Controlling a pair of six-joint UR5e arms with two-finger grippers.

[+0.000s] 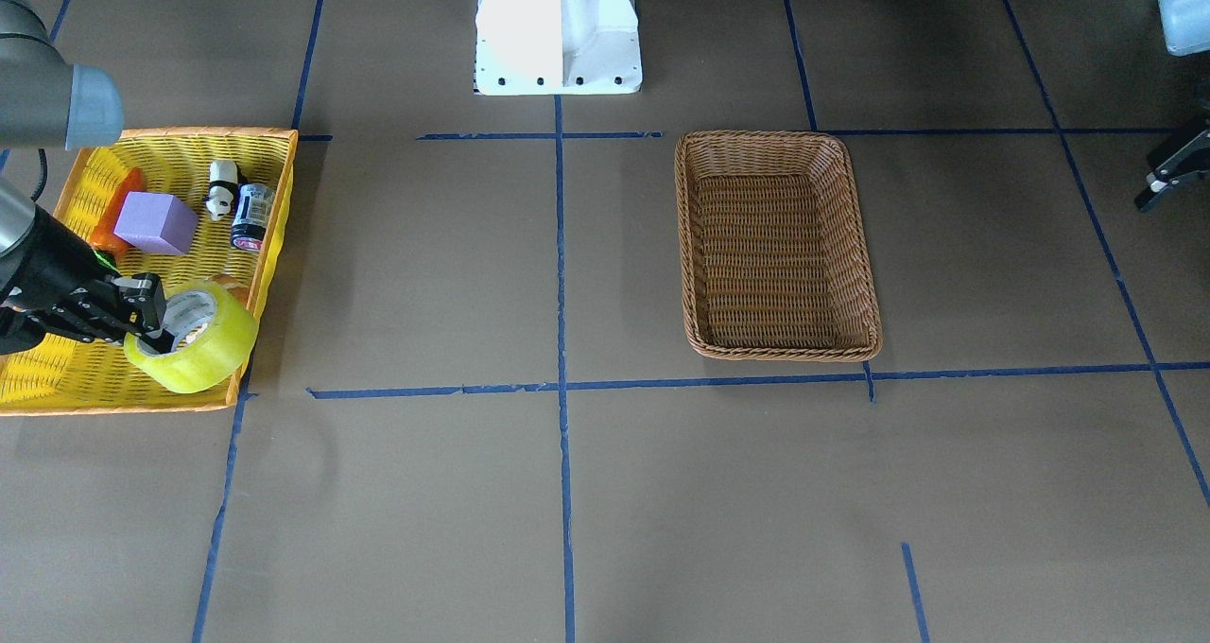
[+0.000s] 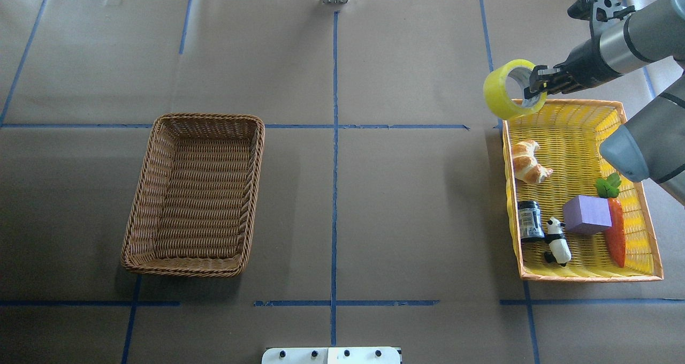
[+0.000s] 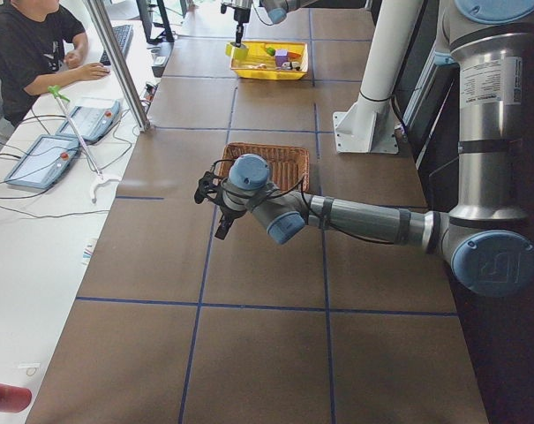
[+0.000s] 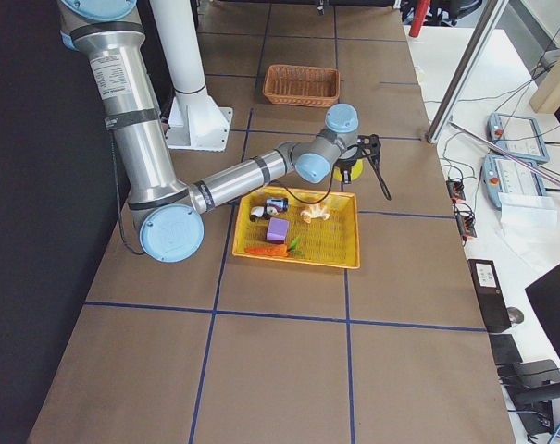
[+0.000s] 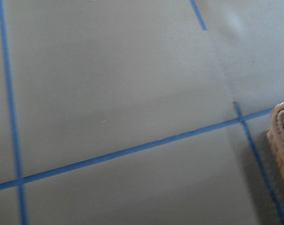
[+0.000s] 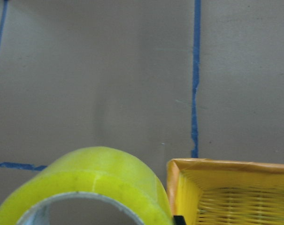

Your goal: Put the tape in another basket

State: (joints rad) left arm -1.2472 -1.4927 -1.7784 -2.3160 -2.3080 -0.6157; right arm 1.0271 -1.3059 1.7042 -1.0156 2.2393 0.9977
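Nearest the robot, one white base plate is seen at the edge of the brown table, which is crossed by blue tape lines. Two baskets are counted further out, well apart from each other. On the robot's left, the basket of brown wicker is set lengthwise. On the robot's right, the yellow basket with its orange rim is found, and five things are counted inside it. From near to far they are taken in turn: one toy panda and one carrot at the near end. One dark battery is laid just beside the panda, and one purple block is touching the carrot. One croissant is left further along by the side wall.

And there it is at the far end. One tape, yellow-green, is held up over the yellow basket's far corner, raised above the rim and tilted on edge. The right gripper is clamped on the roll's wall, and one of its fingers is seen reaching into the grey core.

The left gripper is seen hanging above the table, apart from the wicker basket. How its jaws are set cannot be told.
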